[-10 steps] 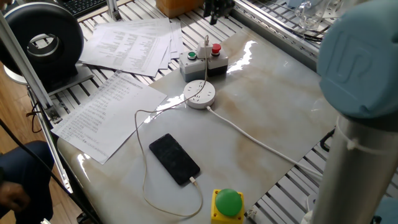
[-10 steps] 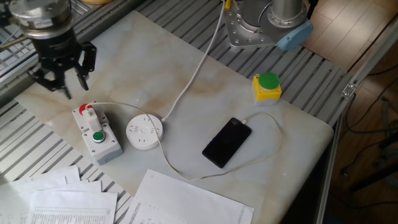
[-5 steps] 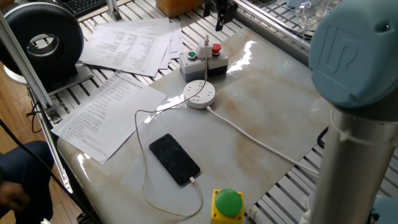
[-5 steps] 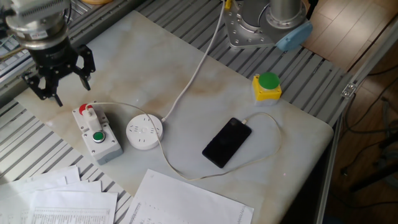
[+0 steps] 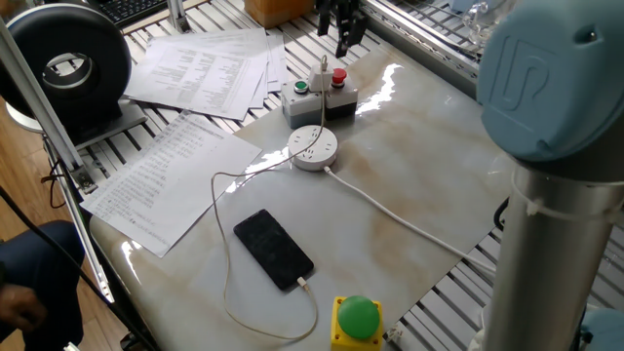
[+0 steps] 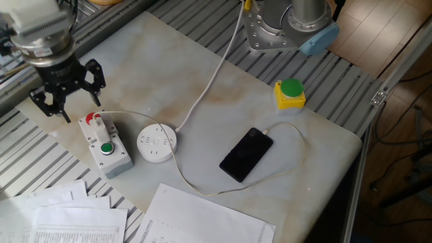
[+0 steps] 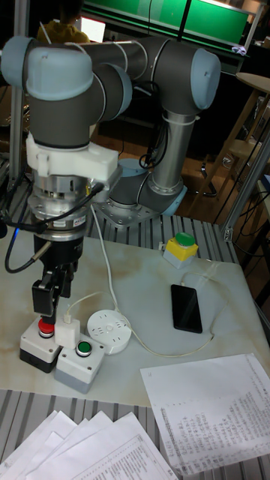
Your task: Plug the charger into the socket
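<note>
The charger [image 6: 99,128], a small white cube, sits on top of the grey button box [image 6: 111,156] between its red and green buttons, also visible in the tall view as the charger [image 7: 69,331] and from the other side as the charger [image 5: 323,77]. Its thin cable runs to the black phone [image 6: 246,154]. The round white socket [image 6: 156,143] lies on the table right beside the box, slots up. My gripper [image 6: 69,104] hangs open and empty just above and behind the box's red-button end; the gripper [image 7: 51,300] is close over the charger.
A yellow box with a green dome button [image 6: 290,93] stands near the table edge past the phone. Printed papers [image 6: 202,219] lie along one side. The socket's thick cord [image 6: 209,81] runs across the table toward the arm's base [image 6: 283,27].
My gripper has come down and shifted toward the grey button box, turning a little on the way. The charger, socket and phone have not moved.
</note>
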Available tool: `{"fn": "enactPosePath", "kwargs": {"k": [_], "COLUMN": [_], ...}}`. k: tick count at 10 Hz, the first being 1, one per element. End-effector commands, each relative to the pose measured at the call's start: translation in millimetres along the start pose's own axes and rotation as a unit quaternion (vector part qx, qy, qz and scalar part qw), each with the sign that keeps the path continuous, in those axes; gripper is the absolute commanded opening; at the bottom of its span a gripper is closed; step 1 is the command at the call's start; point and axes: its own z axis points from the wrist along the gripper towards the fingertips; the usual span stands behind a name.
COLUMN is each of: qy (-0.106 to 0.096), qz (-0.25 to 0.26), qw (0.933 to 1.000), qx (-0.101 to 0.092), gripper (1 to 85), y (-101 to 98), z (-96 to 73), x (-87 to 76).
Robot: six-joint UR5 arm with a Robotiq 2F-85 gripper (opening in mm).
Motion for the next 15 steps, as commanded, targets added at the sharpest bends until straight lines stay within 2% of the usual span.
{"fn": "enactPosePath", "kwargs": {"k": [1,3,6,13,15], "qy": [-0.006,-0.002,-0.018,-0.018,-0.020], "qz": [0.025,0.041,0.067,0.081,0.084], "qw": [0.9996,0.9991,0.9972,0.9965,0.9963], "qx": [-0.008,-0.014,-0.029,-0.008,-0.004], "gripper": [64.0,65.3,67.7,69.3,67.3], "y": [0.9,5.8,16.0,8.8,7.3], "z": [15.4,22.5,30.9,44.2,47.0], "x": [-1.4,1.6,-5.8,-15.2,-18.5]}}
